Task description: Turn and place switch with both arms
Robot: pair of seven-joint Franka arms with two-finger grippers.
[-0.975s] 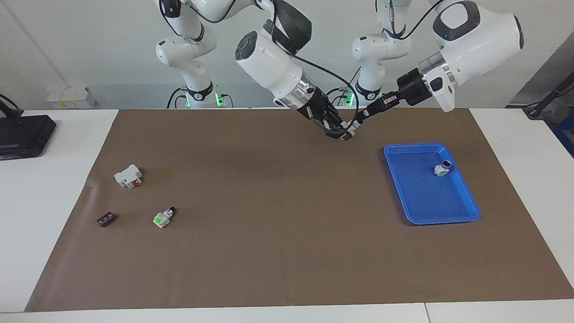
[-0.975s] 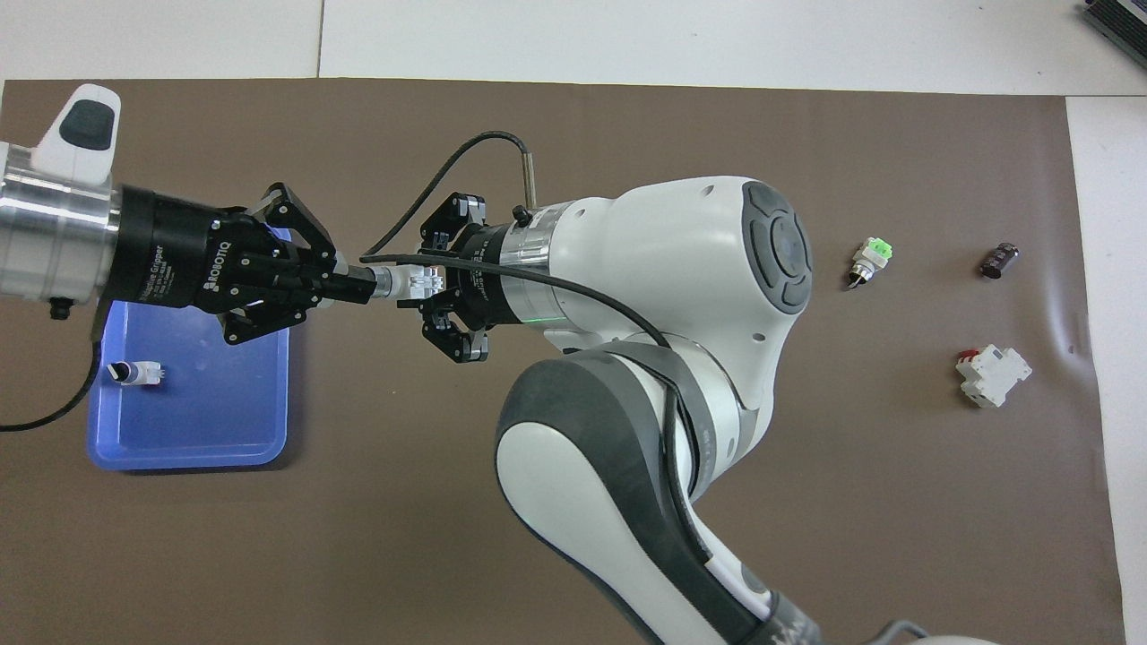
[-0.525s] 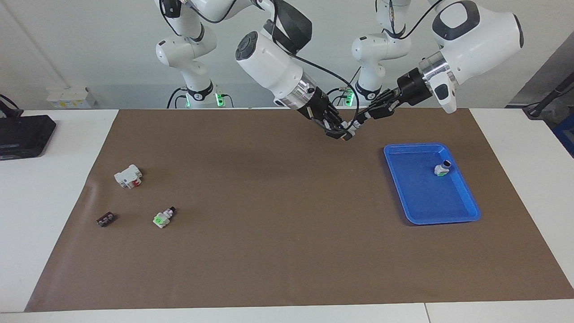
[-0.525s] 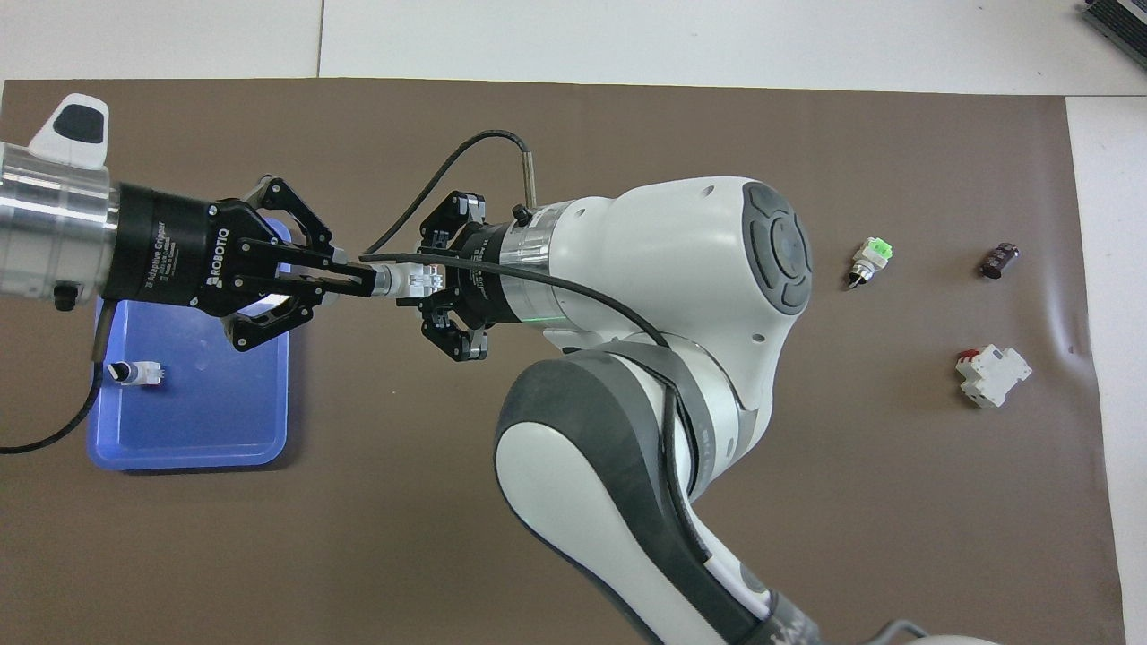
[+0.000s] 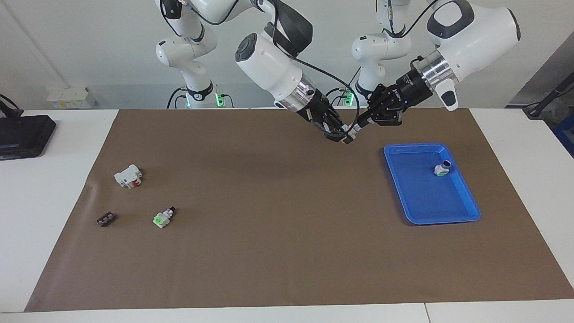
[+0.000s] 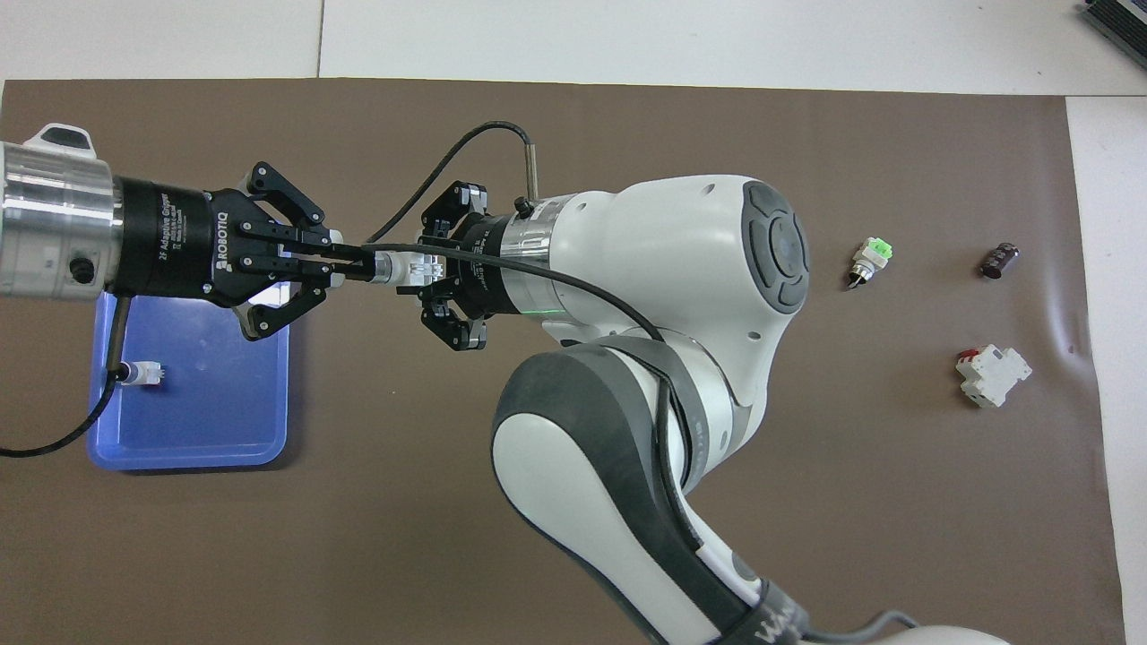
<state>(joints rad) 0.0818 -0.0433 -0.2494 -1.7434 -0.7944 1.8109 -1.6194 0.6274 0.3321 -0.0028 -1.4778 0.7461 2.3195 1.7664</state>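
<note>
Both tools meet in mid-air at upper centre of the facing view: the right tool (image 5: 337,133) grips the switch (image 5: 346,136) by its white body, while the left tool (image 5: 364,120) has its fingers pinched narrow on the knob end. In the overhead view the switch (image 6: 409,268) lies with its long axis straight along the line between the two, left tool (image 6: 354,266) at one end, right tool (image 6: 441,273) at the other (a handover, by the look). The blue tray (image 5: 466,211) sits below on the counter, at the left arm's end, so the left tool is better placed.
</note>
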